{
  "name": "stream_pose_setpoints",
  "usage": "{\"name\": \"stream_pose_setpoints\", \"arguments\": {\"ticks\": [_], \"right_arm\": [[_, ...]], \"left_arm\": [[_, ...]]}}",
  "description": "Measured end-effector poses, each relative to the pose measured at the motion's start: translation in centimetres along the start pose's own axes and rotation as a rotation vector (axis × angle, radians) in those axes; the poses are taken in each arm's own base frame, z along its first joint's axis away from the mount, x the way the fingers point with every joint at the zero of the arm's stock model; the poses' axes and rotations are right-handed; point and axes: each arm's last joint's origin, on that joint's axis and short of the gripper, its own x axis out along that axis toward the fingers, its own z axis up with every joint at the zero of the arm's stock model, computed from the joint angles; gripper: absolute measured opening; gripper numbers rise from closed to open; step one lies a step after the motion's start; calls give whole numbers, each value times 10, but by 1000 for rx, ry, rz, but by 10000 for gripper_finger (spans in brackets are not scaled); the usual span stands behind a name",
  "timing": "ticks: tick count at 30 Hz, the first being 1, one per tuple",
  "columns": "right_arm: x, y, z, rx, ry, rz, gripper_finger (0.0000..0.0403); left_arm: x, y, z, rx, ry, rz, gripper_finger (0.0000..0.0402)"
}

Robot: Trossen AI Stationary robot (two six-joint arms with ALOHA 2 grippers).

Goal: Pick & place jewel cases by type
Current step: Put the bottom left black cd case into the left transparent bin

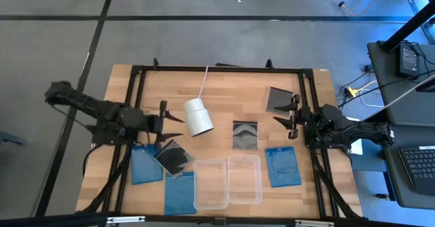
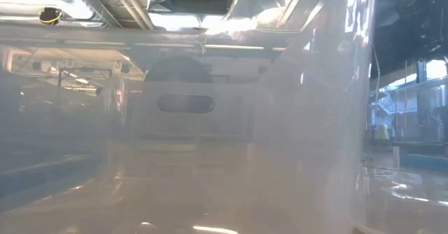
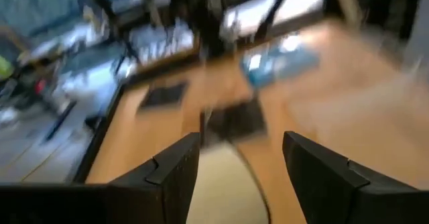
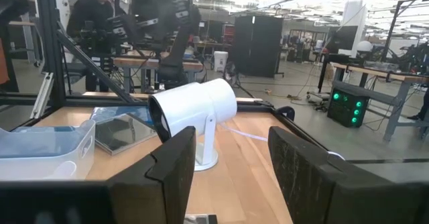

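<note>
Left hand (image 1: 162,128) hovers with its fingers spread and nothing between them, high up behind the dark jewel case (image 1: 173,158) that lies tilted across the two blue cases (image 1: 146,164) at the near-left of the worktop (image 1: 224,91). Its own wrist view is smeared, but those fingertips are well clear of the case. Right hand (image 1: 291,118) waits at the far right, fingers apart, also empty, between the grey case (image 1: 279,99) at the back and the blue case (image 1: 282,166) in front. A sixth case, clear with a silvery disc (image 1: 245,134), lies mid-worktop, and two clear trays (image 1: 228,181) sit at the near edge. The risk, as I judge it: that tilted dark case rests loosely on slick plastic, so a nudge could slide it off or drag the blue ones askew. The white lamp stands just beside the left hand, and its cord (image 1: 204,84) could snag on a careless swing.
</note>
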Motion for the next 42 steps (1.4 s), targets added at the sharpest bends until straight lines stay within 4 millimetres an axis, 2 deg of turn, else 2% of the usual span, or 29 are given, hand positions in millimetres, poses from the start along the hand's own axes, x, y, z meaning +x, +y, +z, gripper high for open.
{"name": "stream_pose_setpoints", "arguments": {"ticks": [4, 7, 11, 17, 21, 28, 34, 42], "right_arm": [[0, 0, -1, 2, 8, 0, 193], [0, 0, -1, 3, 8, 1, 193], [0, 0, -1, 3, 8, 1, 193], [0, 0, -1, 0, 8, -7, 193], [0, 0, -1, 3, 14, -6, 193], [0, 0, -3, 60, 28, -6, 193], [0, 0, -3, 109, 29, -7, 193], [0, 0, -3, 111, 30, -7, 193]], "left_arm": [[0, -23, 18, 103, 187, 26, 212], [2, -40, 30, 132, 233, 34, 212], [6, -70, 33, 173, 257, -47, 212], [13, -118, 18, 229, 332, -158, 212], [20, -140, 5, 223, 389, -160, 212], [27, -162, -5, 63, 579, -241, 212], [25, -181, -5, 191, 745, -207, 208], [37, -204, -29, 261, 851, -125, 195]]}}
